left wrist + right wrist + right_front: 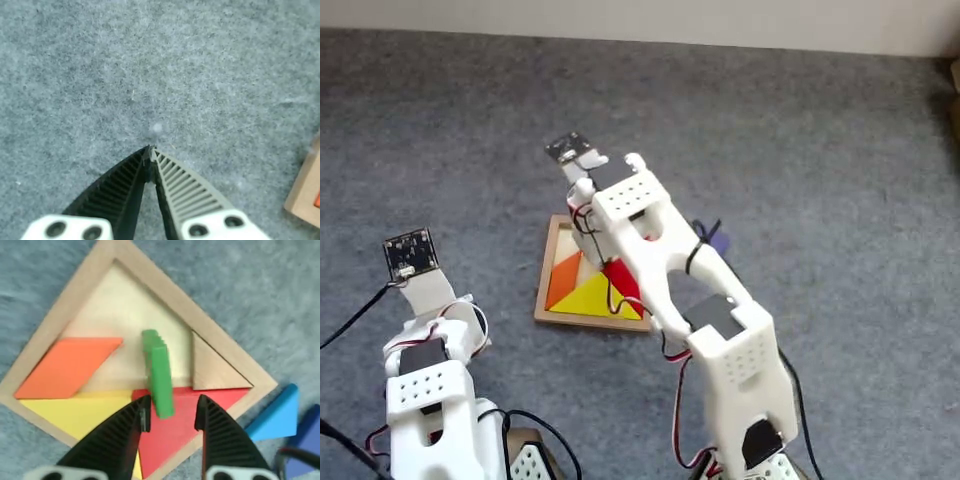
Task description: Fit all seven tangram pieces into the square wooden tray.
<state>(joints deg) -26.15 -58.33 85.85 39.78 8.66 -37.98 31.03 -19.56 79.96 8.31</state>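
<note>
The square wooden tray lies under my right gripper, which is open. A green piece stands on its edge inside the tray, its near end between the fingers and close to one of them. An orange parallelogram, a yellow triangle, a red triangle and a plain wooden triangle lie flat in the tray. Two blue pieces rest on the carpet beside the tray. My left gripper is shut over bare carpet, holding nothing.
In the high view the right arm covers much of the tray; the left arm is at the lower left. A tray corner is at the edge of the left wrist view. Grey carpet lies all around.
</note>
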